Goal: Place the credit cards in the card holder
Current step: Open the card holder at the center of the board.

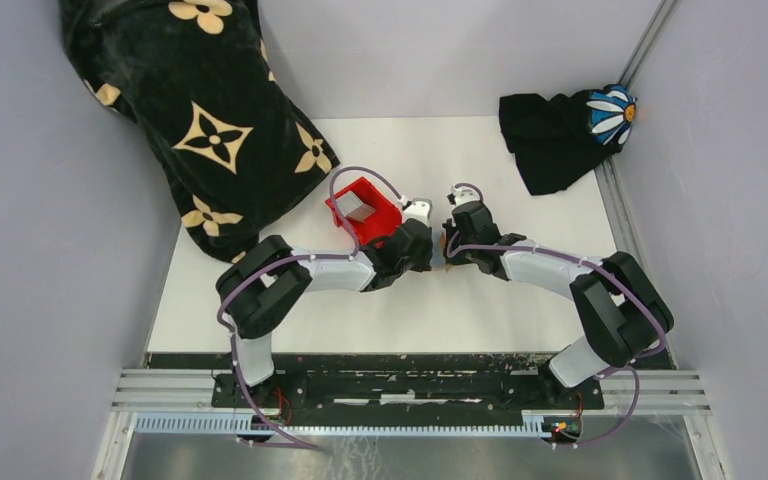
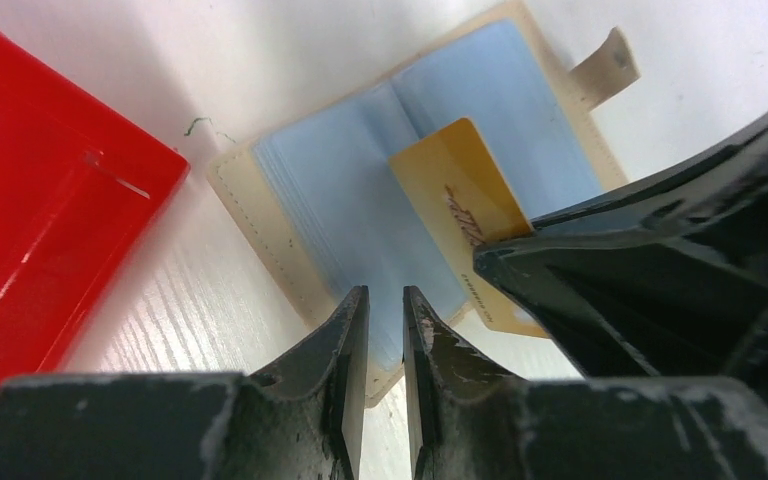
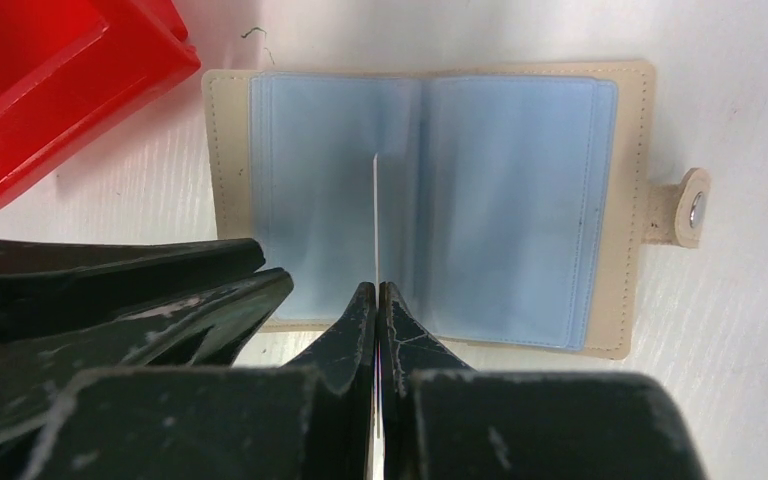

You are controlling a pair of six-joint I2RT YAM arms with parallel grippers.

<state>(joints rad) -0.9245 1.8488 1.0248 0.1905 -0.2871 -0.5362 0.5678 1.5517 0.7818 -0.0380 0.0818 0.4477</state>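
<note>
The tan card holder (image 3: 520, 200) lies open on the table, its pale blue sleeves facing up and its snap tab (image 3: 690, 208) at the right. My right gripper (image 3: 377, 287) is shut on a card (image 3: 375, 215), seen edge-on there. In the left wrist view the card (image 2: 455, 195) is gold and tilts down onto the sleeves by the middle fold of the holder (image 2: 330, 180). My left gripper (image 2: 385, 295) hovers at the holder's near edge, jaws a narrow gap apart with nothing between them. A grey card (image 1: 357, 207) lies in the red bin (image 1: 370, 215).
The red bin (image 3: 50, 80) stands just left of the holder, close to my left fingers. A black flower-patterned cloth (image 1: 200, 120) lies at the back left. A black cloth with a daisy (image 1: 560, 130) lies at the back right. Both arms meet at mid-table.
</note>
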